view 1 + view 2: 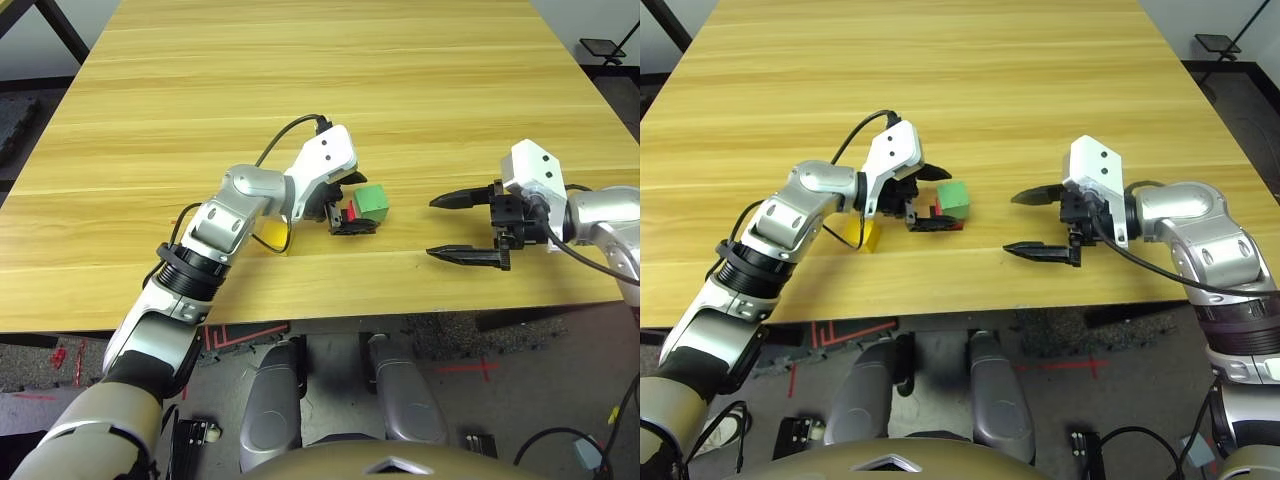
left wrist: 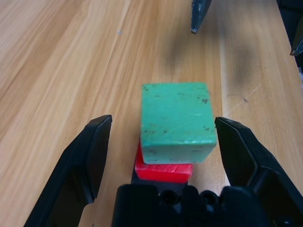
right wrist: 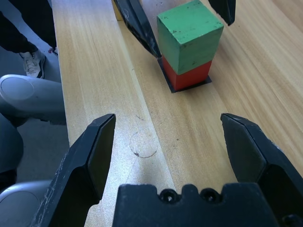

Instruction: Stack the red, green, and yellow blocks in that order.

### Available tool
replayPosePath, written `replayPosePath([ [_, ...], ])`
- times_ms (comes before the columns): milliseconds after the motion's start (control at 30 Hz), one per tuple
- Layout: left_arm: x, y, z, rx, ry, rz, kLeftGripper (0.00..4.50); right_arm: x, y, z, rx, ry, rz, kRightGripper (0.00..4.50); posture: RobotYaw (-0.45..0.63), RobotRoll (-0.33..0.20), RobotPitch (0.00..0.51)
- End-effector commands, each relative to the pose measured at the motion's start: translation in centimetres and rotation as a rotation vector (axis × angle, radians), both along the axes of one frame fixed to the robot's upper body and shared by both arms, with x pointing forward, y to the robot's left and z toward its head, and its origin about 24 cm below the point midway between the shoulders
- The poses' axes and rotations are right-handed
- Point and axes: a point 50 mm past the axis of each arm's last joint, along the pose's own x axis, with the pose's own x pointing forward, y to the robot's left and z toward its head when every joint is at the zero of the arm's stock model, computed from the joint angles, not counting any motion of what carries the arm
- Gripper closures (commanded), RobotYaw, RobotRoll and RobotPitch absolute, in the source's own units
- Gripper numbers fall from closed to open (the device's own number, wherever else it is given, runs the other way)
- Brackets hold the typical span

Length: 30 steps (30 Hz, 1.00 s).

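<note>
Wooden worktop, pale and streaky, carries a green block stacked on a red block. Just beside them, the left tool is spread wide, gripping nothing. A yellow block lies under that arm. The right tool waits apart, also spread.

Left wrist: smooth black fingers flank the matte green cube.

Right wrist: the stack sits on a flat black square.

This looks like a robotics lab or test room. A plain light-wood desk stands on a dark speckled floor marked with red tape crosses. Loose cables trail near the desk's near right corner, and black frame legs stand beyond its far left corner.
</note>
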Motion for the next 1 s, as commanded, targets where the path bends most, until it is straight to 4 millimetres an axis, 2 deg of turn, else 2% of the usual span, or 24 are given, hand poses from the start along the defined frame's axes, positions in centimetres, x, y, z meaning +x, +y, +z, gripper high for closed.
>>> replayPosePath([
  [33, -0.2, 0.4, 0.7, 0.037, -0.017, -0.011, 0.05, 0.1, 0.2, -0.2, -0.005, -0.001, 0.016, 0.0, 0.27, 0.018, 0.213],
  [433, -1.7, 3.7, 2.6, 0.062, -0.048, -0.014, 0.05, 0.3, 0.5, -0.3, 0.001, 0.001, 0.023, 0.0, 0.28, 0.019, 0.207],
  [633, -3.4, 6.7, 1.9, 0.01, -0.043, -0.138, 0.05, 0.2, 0.5, -0.4, 0.003, 0.002, 0.025, 0.0, 0.29, 0.019, 0.197],
  [733, -4.1, 7.5, 1.6, -0.026, -0.034, -0.185, 0.05, 0.3, 0.5, -0.5, 0.003, 0.002, 0.024, 0.0, 0.29, 0.018, 0.194],
  [1000, -3.3, 9.8, 0.2, -0.069, -0.145, -0.259, 0.05, 0.6, 0.9, -0.4, 0.01, 0.002, 0.037, 0.0, 0.3, 0.011, 0.192],
])
